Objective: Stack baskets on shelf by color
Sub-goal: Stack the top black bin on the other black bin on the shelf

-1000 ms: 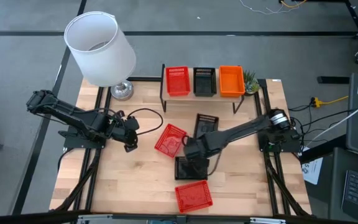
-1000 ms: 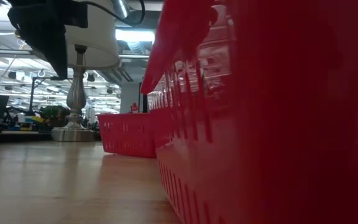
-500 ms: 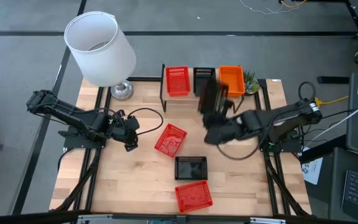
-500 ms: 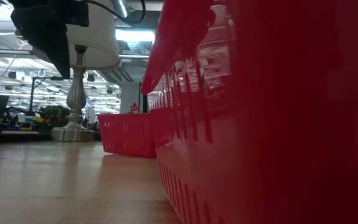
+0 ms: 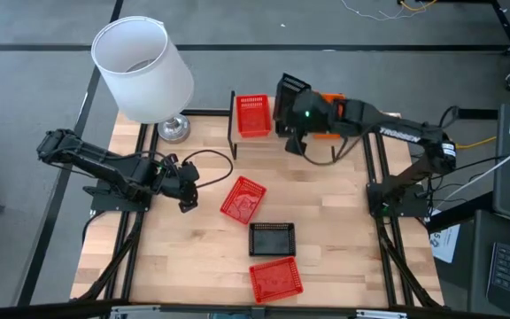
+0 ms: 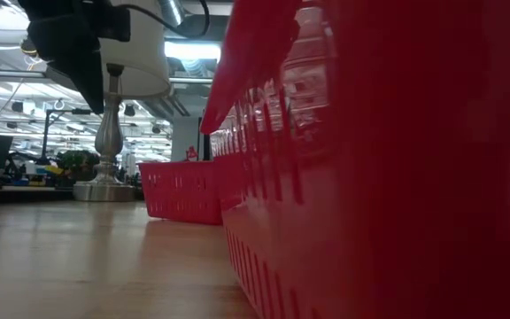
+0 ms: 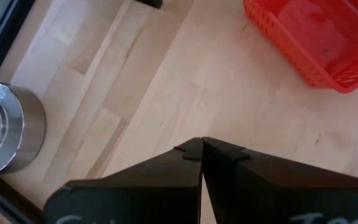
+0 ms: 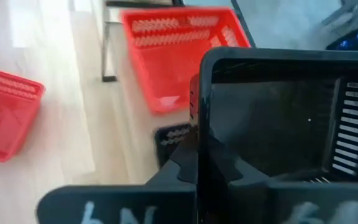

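Over shelf, right end effector clamped on black basket, three red baskets, left end effector together.

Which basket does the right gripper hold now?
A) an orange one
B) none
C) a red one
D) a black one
D: the right gripper is shut on a black basket above the shelf, and the right wrist view shows the same basket in its grip.

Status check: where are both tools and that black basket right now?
Right tool shut on a black mesh plastic basket, over the light-wood shelf. Left tool shut, empty, idle at table's left. Nothing blocking.
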You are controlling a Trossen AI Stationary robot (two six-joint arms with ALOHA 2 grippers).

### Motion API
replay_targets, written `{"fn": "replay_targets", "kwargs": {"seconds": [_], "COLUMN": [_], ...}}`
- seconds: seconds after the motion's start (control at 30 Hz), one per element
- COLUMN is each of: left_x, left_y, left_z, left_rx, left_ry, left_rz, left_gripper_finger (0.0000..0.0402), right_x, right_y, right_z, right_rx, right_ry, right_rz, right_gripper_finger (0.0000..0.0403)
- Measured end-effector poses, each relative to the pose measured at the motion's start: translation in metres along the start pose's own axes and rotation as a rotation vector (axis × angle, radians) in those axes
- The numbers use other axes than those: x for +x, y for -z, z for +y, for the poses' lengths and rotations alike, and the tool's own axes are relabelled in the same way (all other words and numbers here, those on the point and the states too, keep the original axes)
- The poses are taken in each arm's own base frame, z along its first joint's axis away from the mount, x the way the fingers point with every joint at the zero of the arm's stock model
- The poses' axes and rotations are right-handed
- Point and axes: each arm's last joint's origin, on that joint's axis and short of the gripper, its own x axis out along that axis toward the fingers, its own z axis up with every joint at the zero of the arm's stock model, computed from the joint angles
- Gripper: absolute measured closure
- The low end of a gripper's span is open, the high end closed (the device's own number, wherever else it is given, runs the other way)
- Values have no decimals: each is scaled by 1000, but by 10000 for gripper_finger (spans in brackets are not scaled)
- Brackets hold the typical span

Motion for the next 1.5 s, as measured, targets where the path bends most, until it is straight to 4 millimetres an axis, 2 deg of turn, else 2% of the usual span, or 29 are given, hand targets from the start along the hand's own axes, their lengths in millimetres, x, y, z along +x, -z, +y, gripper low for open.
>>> {"fn": "replay_targets", "kwargs": {"seconds": [0.1,0.23,0.47,0.7,1.1,1.37,1.5], "left_x": [0,0,0,0,0,0,0], "left_y": [0,0,0,0,0,0,0], "left_z": [0,0,0,0,0,0,0], "left_rx": [0,0,-1,-1,0,0,0], "left_ry": [3,3,0,-1,-1,-2,-1], "left_rz": [3,4,1,1,1,1,1], "left_gripper_finger": [401,401,401,401,401,401,401], "right_x": [4,6,16,28,27,27,15], "right_y": [3,7,15,17,21,20,11], "right_z": [-12,-17,-14,-11,-11,-11,-15], "right_rx": [-10,-46,-25,-36,-51,-51,-39], "right_ry": [5,-36,-95,-81,-68,-68,-103], "right_rz": [15,26,129,173,220,220,180], "right_gripper_finger": [402,403,403,393,330,312,310]}}
